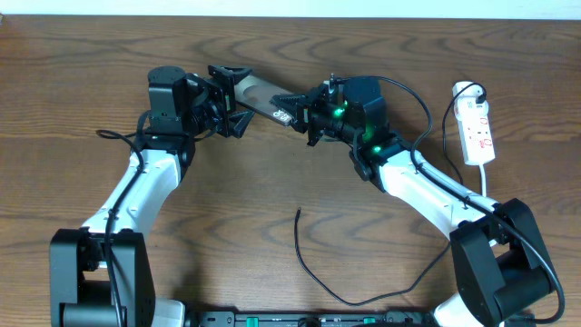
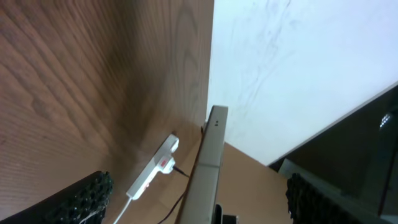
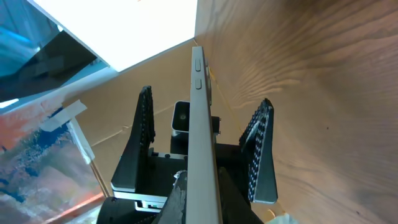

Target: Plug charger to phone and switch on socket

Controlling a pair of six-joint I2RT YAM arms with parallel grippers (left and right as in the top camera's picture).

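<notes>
Phone (image 1: 261,94), clamped by the right gripper (image 1: 300,113) with the left gripper (image 1: 233,98) gaping round its other end, likely needs steadying before the loose charger (image 1: 297,238) is fetched.

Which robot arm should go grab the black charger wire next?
Right, probably: the left gripper is open, astride the phone, about to take it over, while the right gripper is shut on it. The charger lies loose on the table.

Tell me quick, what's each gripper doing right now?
Left gripper: open, fingers either side of the phone, not gripping it.
Right gripper: shut on the phone.
</notes>
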